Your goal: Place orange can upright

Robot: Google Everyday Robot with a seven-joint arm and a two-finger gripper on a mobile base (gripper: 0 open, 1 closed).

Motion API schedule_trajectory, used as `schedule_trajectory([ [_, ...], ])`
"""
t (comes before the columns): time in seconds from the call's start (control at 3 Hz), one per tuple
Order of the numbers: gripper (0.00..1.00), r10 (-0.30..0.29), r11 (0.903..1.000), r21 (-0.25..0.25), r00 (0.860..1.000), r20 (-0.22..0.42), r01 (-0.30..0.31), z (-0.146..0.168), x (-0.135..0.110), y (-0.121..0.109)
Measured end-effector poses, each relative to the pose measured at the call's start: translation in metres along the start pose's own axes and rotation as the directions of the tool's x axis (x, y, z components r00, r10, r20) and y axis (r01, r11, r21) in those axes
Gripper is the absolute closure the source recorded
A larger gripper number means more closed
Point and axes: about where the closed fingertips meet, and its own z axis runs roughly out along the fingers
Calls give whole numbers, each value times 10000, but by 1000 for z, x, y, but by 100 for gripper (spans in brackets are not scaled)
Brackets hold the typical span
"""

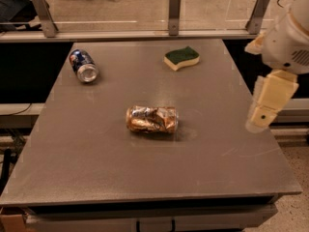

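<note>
My cream claw [263, 115] hangs at the right edge of the grey desk [145, 178], and I cannot tell its grip. The dented orange-copper aluminium can [152, 119] lies sideways mid-desk, with bare surface around it.

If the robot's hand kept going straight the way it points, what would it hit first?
Probably the table, near the edge where the hand hangs pointing down; depth is unclear, so it might pass beside it. Not the orange can.

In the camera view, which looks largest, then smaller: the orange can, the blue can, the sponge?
1. orange can, though it lies nearest the camera.
2. sponge and blue can look alike; no ranking.
The tool hangs by the table's right edge.
</note>
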Motion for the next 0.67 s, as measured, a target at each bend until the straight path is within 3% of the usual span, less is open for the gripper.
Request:
schedule_trajectory([
  [0.67,0,-1092,9931,-378,9934,362,1106,68,-92,8],
])
